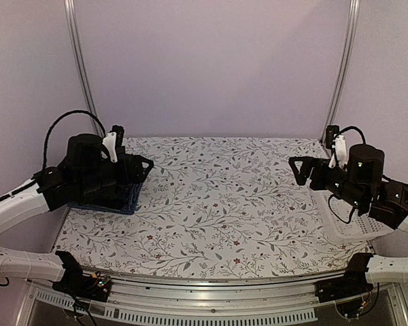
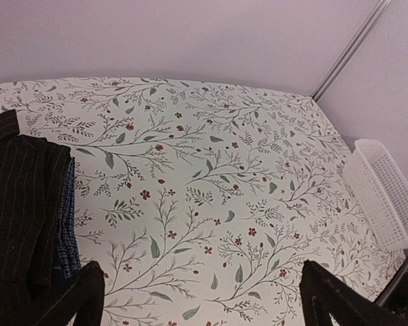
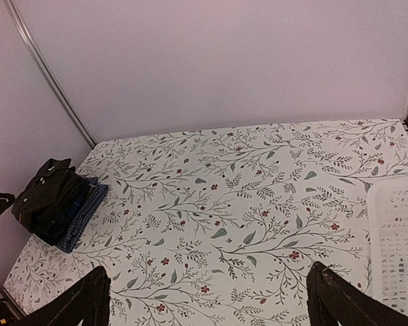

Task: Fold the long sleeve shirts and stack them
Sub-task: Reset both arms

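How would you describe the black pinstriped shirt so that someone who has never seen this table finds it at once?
Start at the floral table and go to its left side, opposite the white mesh basket. A small pile of shirts lies there. The black pinstriped shirt is the top one, dark with fine pale stripes, unlike the blue plaid shirt peeking out beneath.

I see pale lilac walls (image 1: 211,68), metal corner rails (image 1: 79,68), and a floral-patterned surface (image 1: 217,204) under soft, even light.

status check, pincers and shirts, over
Left pincer open, right pincer open, both empty. Shirts stacked at left. Basket at right, nothing in the way.
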You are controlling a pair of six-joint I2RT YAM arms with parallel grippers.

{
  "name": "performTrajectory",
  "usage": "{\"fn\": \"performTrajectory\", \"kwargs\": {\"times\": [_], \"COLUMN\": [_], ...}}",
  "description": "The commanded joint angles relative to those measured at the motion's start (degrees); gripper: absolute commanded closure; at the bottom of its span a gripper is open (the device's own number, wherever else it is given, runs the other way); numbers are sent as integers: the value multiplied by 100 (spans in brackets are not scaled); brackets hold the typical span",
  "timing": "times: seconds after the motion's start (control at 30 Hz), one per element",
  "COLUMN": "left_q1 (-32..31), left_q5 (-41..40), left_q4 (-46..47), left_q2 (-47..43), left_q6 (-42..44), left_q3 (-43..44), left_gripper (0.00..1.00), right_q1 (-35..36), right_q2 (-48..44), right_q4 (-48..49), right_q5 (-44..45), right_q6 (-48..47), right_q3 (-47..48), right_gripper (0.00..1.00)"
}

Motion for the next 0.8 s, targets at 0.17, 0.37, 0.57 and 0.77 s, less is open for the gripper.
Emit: {"fn": "performTrajectory", "kwargs": {"times": [0.17,0.37,0.57,0.77], "left_q1": [-46,-48,-46,-43], "left_q5": [-62,-56,-37,-17], "left_q4": [197,206,212,212], "left_q2": [-77,-51,-17,11], "left_q6": [121,123,114,118], "left_q3": [-18,11,11,32], "left_gripper": [0,0,0,0], "right_q1": [-24,-24,-24,-24], "right_q2": [16,-5,-46,-40], "right_q4": [67,42,-12,-33], "right_q5": [181,220,265,276], "right_q6": [-34,-31,-49,-44], "right_q3": [-68,-68,-68,-84], "right_gripper": [1,1,1,1]}}
